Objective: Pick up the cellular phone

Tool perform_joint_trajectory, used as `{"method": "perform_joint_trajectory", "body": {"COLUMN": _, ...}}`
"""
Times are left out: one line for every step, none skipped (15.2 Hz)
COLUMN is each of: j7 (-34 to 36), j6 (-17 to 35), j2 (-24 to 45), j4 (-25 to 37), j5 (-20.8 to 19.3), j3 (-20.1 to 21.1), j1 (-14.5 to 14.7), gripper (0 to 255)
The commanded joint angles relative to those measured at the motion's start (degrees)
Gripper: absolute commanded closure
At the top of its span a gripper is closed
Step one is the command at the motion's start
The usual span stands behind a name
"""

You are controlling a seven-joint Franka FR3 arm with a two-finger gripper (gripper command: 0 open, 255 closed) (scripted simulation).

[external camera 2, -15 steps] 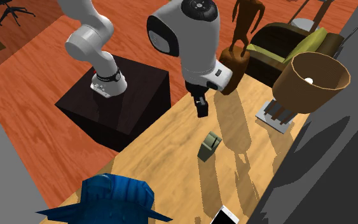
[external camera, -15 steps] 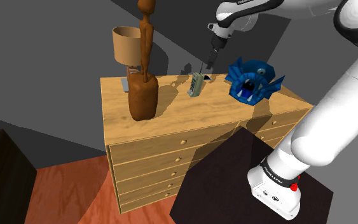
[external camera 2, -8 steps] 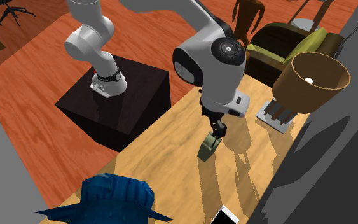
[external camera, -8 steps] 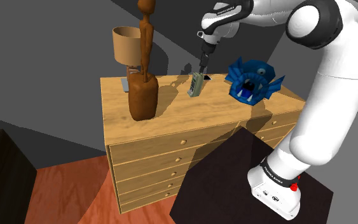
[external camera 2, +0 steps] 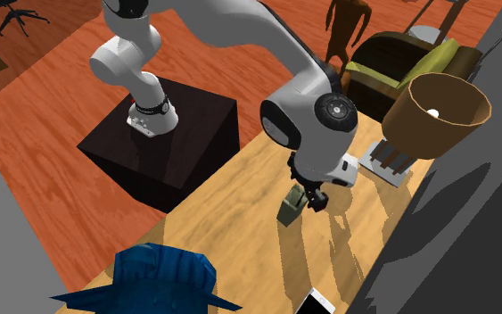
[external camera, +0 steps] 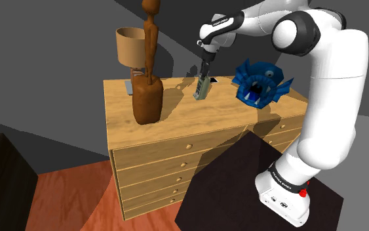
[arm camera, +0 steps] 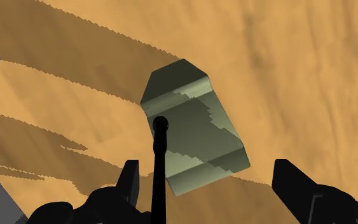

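The cellular phone (external camera: 202, 88) is an olive-green brick model with a black antenna, standing upright on the wooden dresser top (external camera: 176, 113). My black gripper (external camera: 204, 71) hangs just above its top end. In the wrist view the phone (arm camera: 193, 137) lies between and beyond the two fingers, which stand wide apart and do not touch it; the gripper (arm camera: 208, 172) is open, and the antenna (arm camera: 160, 159) rises close to one finger. From the second exterior view the gripper (external camera 2: 314, 201) hovers right at the phone (external camera 2: 289, 210).
A tall brown wooden figure (external camera: 147, 92) and a lamp (external camera: 132, 47) stand toward the shoulder view's left of the phone. A blue spiky toy (external camera: 260, 82) sits to its right. A white flat object (external camera 2: 316, 303) lies near the wall. The dark stand (external camera: 242, 177) is below.
The arm has swung toward the shoulder view's left and lowered, bringing the gripper from beside the phone to just above its top. The phone has not moved.
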Motion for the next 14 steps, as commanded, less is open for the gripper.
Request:
{"method": "perform_joint_trajectory", "body": {"j7": -0.19, "j6": 1.11, "j2": 0.75, "j4": -0.35, "j5": 0.28, "j3": 0.17, "j1": -0.04, "gripper": 0}}
{"method": "perform_joint_trajectory", "body": {"j7": -0.31, "j6": 1.70, "j2": 1.11, "j4": -0.60, "j5": 0.42, "j3": 0.25, "j1": -0.08, "gripper": 0}}
{"method": "perform_joint_trajectory", "body": {"j7": -0.37, "j6": 2.04, "j2": 1.31, "j4": -0.75, "j5": 0.50, "j3": 0.30, "j1": -0.10, "gripper": 0}}
{"method": "perform_joint_trajectory", "body": {"j7": -0.37, "j6": 2.03, "j2": 1.31, "j4": -0.74, "j5": 0.50, "j3": 0.30, "j1": -0.10, "gripper": 0}}
{"method": "perform_joint_trajectory", "body": {"j7": -0.43, "j6": 2.09, "j2": 1.31, "j4": -0.81, "j5": 0.51, "j3": 0.29, "j1": -0.13, "gripper": 255}}
{"method": "perform_joint_trajectory", "body": {"j7": -0.44, "j6": 2.11, "j2": 1.31, "j4": -0.83, "j5": 0.51, "j3": 0.29, "j1": -0.14, "gripper": 255}}
{"method": "perform_joint_trajectory", "body": {"j7": -0.43, "j6": 2.14, "j2": 1.30, "j4": -0.86, "j5": 0.51, "j3": 0.29, "j1": -0.12, "gripper": 255}}
{"method": "perform_joint_trajectory", "body": {"j7": -0.43, "j6": 2.14, "j2": 1.31, "j4": -0.85, "j5": 0.51, "j3": 0.29, "j1": -0.13, "gripper": 255}}
{"method": "perform_joint_trajectory", "body": {"j7": -0.44, "j6": 2.15, "j2": 1.30, "j4": -0.87, "j5": 0.51, "j3": 0.29, "j1": -0.13, "gripper": 255}}
{"method": "perform_joint_trajectory", "body": {"j7": -0.46, "j6": 2.13, "j2": 1.33, "j4": -0.83, "j5": 0.52, "j3": 0.29, "j1": -0.15, "gripper": 255}}
{"method": "perform_joint_trajectory", "body": {"j7": -0.44, "j6": 2.11, "j2": 1.34, "j4": -0.79, "j5": 0.52, "j3": 0.29, "j1": -0.15, "gripper": 255}}
{"method": "perform_joint_trajectory", "body": {"j7": -0.44, "j6": 2.11, "j2": 1.34, "j4": -0.80, "j5": 0.52, "j3": 0.29, "j1": -0.14, "gripper": 255}}
{"method": "perform_joint_trajectory", "body": {"j7": -0.46, "j6": 2.12, "j2": 1.34, "j4": -0.81, "j5": 0.52, "j3": 0.29, "j1": -0.15, "gripper": 255}}
{"method": "perform_joint_trajectory", "body": {"j7": -0.37, "j6": 2.03, "j2": 1.32, "j4": -0.73, "j5": 0.50, "j3": 0.30, "j1": -0.10, "gripper": 255}}
